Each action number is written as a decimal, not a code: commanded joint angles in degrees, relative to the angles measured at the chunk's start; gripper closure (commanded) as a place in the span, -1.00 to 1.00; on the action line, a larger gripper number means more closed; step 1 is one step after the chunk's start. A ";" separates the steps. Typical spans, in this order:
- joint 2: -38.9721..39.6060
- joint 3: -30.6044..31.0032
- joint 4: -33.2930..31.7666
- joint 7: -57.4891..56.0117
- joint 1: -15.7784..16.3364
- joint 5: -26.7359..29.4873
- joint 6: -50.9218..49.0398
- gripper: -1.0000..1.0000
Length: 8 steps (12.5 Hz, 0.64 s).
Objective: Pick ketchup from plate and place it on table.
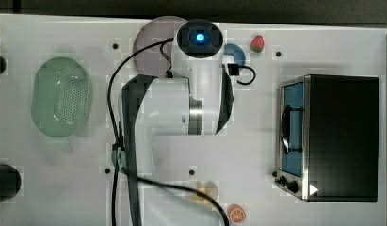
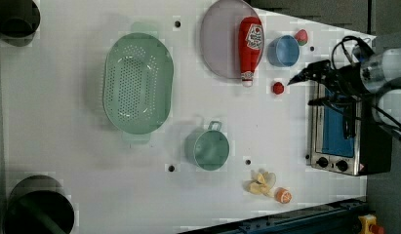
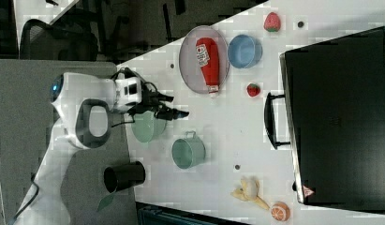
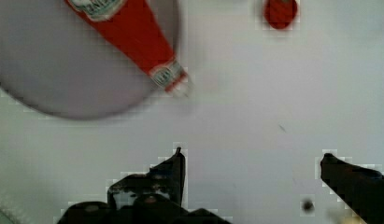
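Observation:
The ketchup [image 2: 250, 46] is a red squeeze bottle lying flat on the pale mauve plate [image 2: 220, 44], its white cap poking over the rim. The right view shows the ketchup [image 3: 209, 58] on the plate [image 3: 190, 61] the same way. My gripper [image 4: 252, 161] is open with nothing between its fingers, hovering over bare white table [image 4: 236, 116] a short way from the ketchup's [image 4: 133, 32] cap and the plate's [image 4: 49, 70] edge. In the left view the gripper [image 2: 303, 91] hangs to the right of the plate; in the right view the gripper [image 3: 173, 105] is well above the table.
A blue bowl [image 2: 283, 50] sits just beside the plate, with a strawberry [image 2: 301, 36] behind it and a small red fruit [image 2: 278, 88] near the bottle's cap. A toaster oven [image 2: 334, 131], green basket [image 2: 138, 83], green mug [image 2: 208, 148] and orange slice [image 2: 284, 196] stand around.

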 commanded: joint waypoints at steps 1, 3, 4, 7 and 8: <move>2.47 -0.07 1.92 -12.05 0.68 0.13 5.73 -1.00; 6.29 -0.07 3.51 -18.72 0.90 0.01 8.86 -1.00; 8.28 -0.08 4.62 -22.10 1.02 -0.12 10.06 -1.00; 14.50 -0.08 8.77 -30.28 1.28 -0.25 11.95 -1.00; 16.53 -0.08 10.38 -30.90 1.35 -0.27 11.96 -1.00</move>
